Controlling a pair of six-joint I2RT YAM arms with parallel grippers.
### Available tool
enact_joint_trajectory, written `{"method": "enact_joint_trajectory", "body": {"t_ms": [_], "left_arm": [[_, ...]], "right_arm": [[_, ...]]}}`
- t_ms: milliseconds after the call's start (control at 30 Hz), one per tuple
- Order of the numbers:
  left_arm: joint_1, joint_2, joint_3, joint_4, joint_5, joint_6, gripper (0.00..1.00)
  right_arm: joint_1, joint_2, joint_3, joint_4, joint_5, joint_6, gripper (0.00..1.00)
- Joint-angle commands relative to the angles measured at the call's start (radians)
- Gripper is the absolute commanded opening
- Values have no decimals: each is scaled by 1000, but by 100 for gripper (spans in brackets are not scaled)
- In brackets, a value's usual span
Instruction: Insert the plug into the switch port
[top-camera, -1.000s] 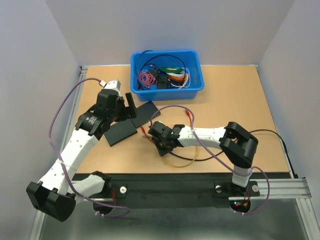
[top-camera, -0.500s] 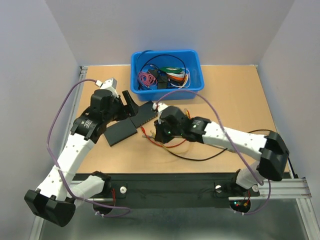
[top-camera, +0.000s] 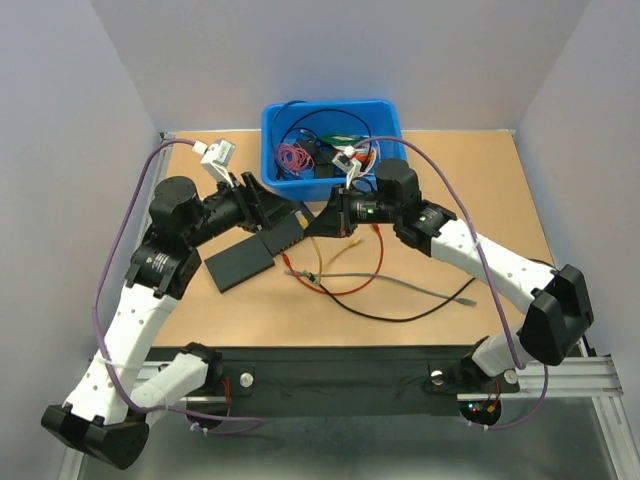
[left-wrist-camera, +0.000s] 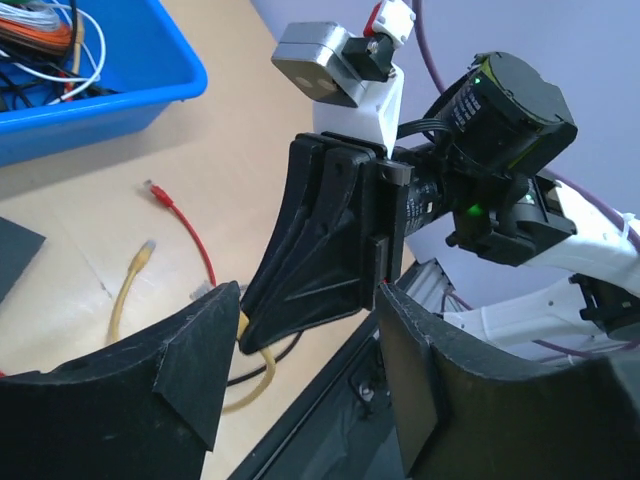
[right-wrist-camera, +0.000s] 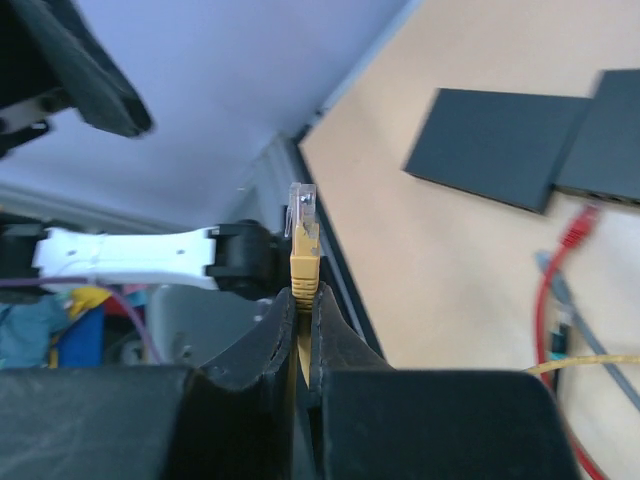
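right end effector (right-wrist-camera: 300, 300) pinches yellow plug (right-wrist-camera: 303, 250); left end effector (left-wrist-camera: 305, 300) spread, empty; blue bin (left-wrist-camera: 120, 100) behind

No legible text, label, brand or number anywhere.

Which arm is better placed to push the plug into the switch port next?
Right: the right gripper is shut on the yellow cable plug with clear tip; the left gripper is open and empty.
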Motion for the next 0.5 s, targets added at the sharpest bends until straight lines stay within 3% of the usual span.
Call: {"method": "enact_joint_trajectory", "body": {"t_ms": [0,200,467], "left_arm": [[7,35,61,86,96,4,65],[16,69,98,44,79,39,61],[44,62,113,7,83,68,54]], "right_arm": [[4,-4,55,269,-166,177,0],[-13,18,14,533,-212,355,0],[-16,47,9,639,-250,438,0]]}}
